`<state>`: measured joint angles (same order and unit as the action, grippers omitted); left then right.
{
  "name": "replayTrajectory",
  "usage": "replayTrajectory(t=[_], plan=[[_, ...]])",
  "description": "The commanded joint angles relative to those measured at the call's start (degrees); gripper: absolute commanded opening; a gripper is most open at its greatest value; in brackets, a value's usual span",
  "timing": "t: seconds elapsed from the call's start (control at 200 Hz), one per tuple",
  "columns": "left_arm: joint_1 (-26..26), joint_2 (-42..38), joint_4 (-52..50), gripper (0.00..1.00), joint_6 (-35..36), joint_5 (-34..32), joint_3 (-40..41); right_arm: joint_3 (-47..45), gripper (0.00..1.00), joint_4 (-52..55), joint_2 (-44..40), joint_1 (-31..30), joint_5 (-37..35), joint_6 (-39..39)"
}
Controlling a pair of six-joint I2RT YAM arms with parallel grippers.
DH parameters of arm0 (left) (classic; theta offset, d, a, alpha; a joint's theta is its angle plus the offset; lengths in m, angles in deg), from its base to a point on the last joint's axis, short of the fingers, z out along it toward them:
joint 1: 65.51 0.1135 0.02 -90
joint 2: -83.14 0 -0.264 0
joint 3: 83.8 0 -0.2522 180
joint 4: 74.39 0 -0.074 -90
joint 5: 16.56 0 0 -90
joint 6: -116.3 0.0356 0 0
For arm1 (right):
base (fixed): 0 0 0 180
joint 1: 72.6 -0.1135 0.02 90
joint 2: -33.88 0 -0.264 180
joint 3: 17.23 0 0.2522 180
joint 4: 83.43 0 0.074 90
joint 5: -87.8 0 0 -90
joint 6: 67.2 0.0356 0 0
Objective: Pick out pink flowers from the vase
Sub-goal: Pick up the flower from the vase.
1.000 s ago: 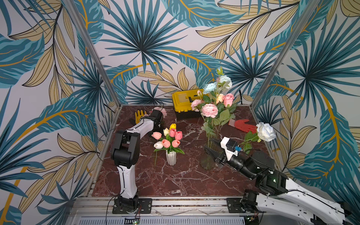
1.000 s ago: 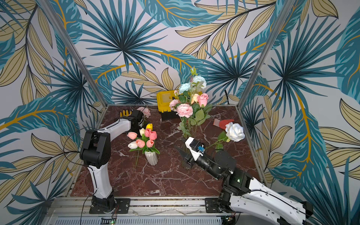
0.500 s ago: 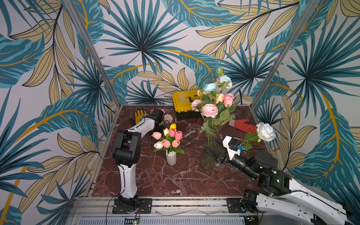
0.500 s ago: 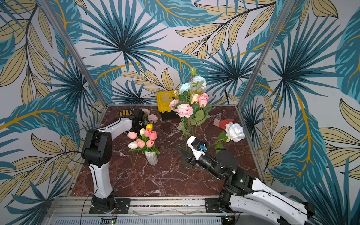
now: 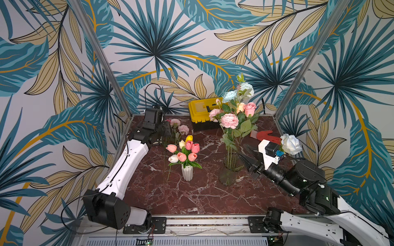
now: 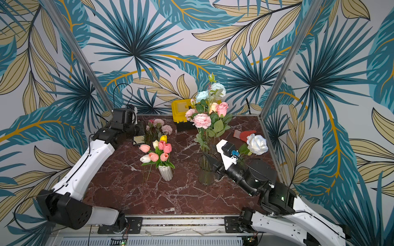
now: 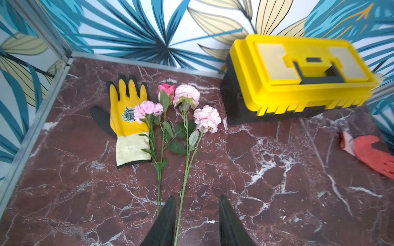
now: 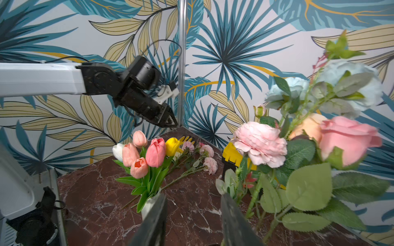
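While left gripper (image 7: pixel 197 213) and right gripper (image 8: pixel 193 213) both gape empty, some pink flowers (image 7: pixel 186 97) lie flat on tabletop (image 7: pixel 277 181), blooms toward back wall (image 7: pixel 191 32), stems toward left gripper, others upright in vase (image 5: pixel 229 176)

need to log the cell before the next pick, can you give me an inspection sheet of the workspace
surface: red marble tabletop, no spills seen
job's things: four pink flowers lie flat at the back left; glass vase holds a pink peony and pink rose; white vase holds pink tulips
clutter: yellow toolbox, yellow glove, red glove, white rose outside the vases
tools: left tool open, empty, above the laid stems; right tool open, empty, beside the glass vase's stems
cables: black cable loops above the left wrist; another by the left base
surroundings: leaf-print walls, metal frame posts
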<state>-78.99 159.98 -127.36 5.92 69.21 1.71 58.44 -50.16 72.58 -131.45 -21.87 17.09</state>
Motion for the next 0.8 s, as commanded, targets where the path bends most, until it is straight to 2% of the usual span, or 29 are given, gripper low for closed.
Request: replayTrajectory(t=[0.0,0.125,0.215,0.356,0.546,0.676,0.796], plan=[[-1.1,-7.6,2.3,0.35,-0.1,-1.4,2.5,3.5,0.4,9.0,0.6,0.0,-6.4,4.0],[-5.5,-15.6,2.6,0.35,2.6,-3.6,2.1,2.9,0.37,13.2,2.1,0.0,-3.5,5.0],[-8.7,-18.8,2.5,0.37,2.6,2.4,2.6,-0.5,0.35,12.2,1.8,-0.1,-2.7,4.6],[-12.5,-25.9,2.6,0.42,1.8,9.0,9.1,-3.3,0.33,12.0,3.7,0.0,-0.4,3.6],[-12.7,-39.3,3.6,0.46,-2.0,12.6,18.8,-6.9,0.31,10.4,9.7,0.0,-6.2,3.6],[-12.7,-45.4,3.5,0.48,-1.4,11.0,23.5,-9.6,0.31,5.4,11.2,0.0,-12.5,3.2],[-12.7,-49.5,3.9,0.49,-0.3,9.4,28.4,-11.7,0.32,1.8,11.5,0.0,-14.9,2.8]])
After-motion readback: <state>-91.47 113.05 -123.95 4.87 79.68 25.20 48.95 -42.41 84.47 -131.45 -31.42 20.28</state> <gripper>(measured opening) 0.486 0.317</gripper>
